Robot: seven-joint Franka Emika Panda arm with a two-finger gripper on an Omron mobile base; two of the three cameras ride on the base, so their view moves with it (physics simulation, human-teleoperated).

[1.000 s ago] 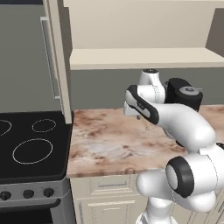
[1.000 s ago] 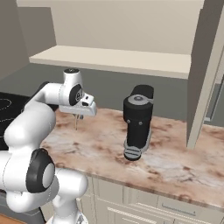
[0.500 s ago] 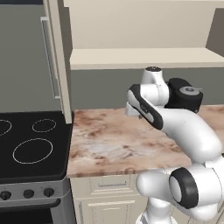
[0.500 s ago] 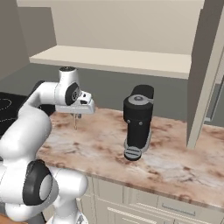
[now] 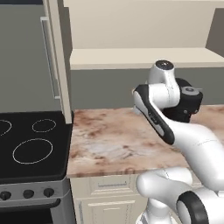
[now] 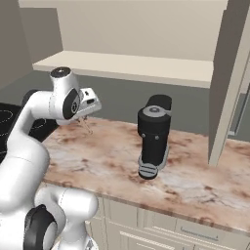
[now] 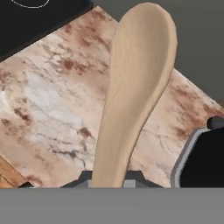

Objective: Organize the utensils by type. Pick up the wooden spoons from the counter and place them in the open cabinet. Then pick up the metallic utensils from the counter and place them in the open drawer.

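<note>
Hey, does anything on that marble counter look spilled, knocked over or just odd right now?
Nothing stands out. The marbled counter shows no spill, the black coffee machine stands upright, and the gripper holds a pale wooden spoon above the counter, clear of the stove.

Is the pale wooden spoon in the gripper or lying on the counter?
In the gripper: the pale wooden spoon rises from between its fingertips, above the marbled counter.

Wooden spoon (image 7: pixel 131 100) handle cut off below fingers.
</note>
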